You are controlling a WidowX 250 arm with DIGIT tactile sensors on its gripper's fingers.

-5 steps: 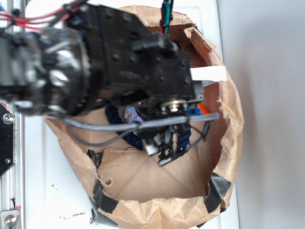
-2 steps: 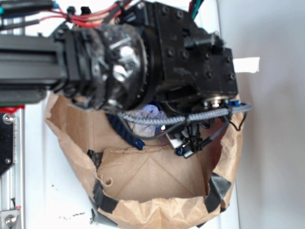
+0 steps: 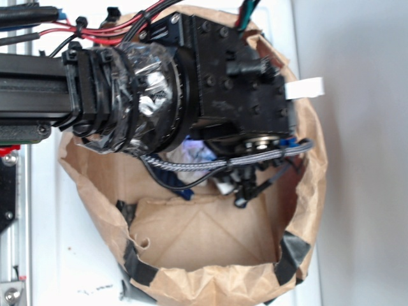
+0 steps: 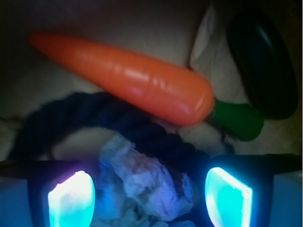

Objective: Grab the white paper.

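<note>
**Paper between my fingers, grip not made yet**

Fingers [image 4: 71, 196] spread wide, one pad lit cyan at each lower corner of the wrist view, nothing clamped. My gripper [image 4: 150, 196] is down inside the bag [image 3: 210, 280], hanging just over the paper [image 4: 142, 182].

Progress:
- Reach into the bag: done, as far as I can judge.
- Lining up: looks about right. The paper sits in the gap between my pads, nearer the left one.
- Whether the pads already touch it: cannot tell, view is dim and blurred.
- Left: probably a bit more descent, then close, then lift out.

What the bag holds, wrist view:
- paper, crumpled, at the bottom middle of the view, between my pads
- rope [image 4: 99, 118], dark, looping just behind the paper and touching or overlapping its far edge
- carrot [image 4: 128, 78], orange with a green stem, lying diagonally beyond the rope
- dark oval object [image 4: 262, 61] off the carrot's stem end, can't say what it is

Exterior view: my arm covers most of the bag's far half. Only a sliver of the paper [image 3: 196, 152] shows under the wrist. The near half of the bag floor shows nothing lying on it.

Risk, my guess: the rope is close enough that closing could snag it along with the paper.
</note>
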